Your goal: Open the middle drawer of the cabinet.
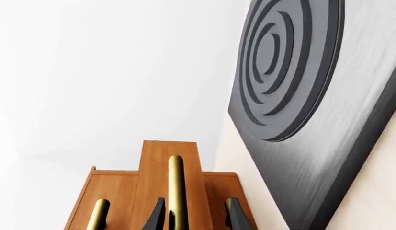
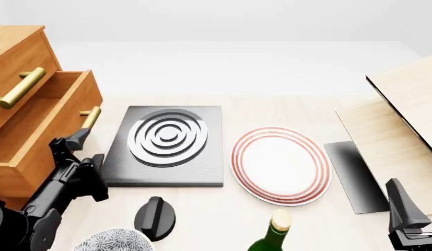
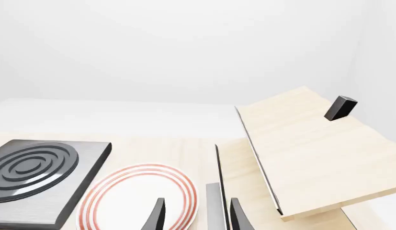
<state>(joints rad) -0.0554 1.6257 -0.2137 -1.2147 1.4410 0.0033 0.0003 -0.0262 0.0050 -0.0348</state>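
Evidently drawer (image 2: 45, 123) pulled part out; L gripper (image 2: 86, 141) spread astride handle (image 2: 91, 117) at 9 o'clock, contact unclear; R gripper (image 3: 194, 213) apart, empty.

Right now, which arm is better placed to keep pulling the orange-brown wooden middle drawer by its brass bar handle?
Left. The left gripper sits at the middle drawer with its fingers either side of the brass bar handle. The right gripper hangs to the right of the red-ringed white plate, far across the table.

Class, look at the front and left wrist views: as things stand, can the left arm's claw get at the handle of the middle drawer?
Probably yes. In the left wrist view the left claw already has its fingers either side of the brass bar handle of the middle drawer, which stands pulled out from the cabinet. Nothing blocks it.
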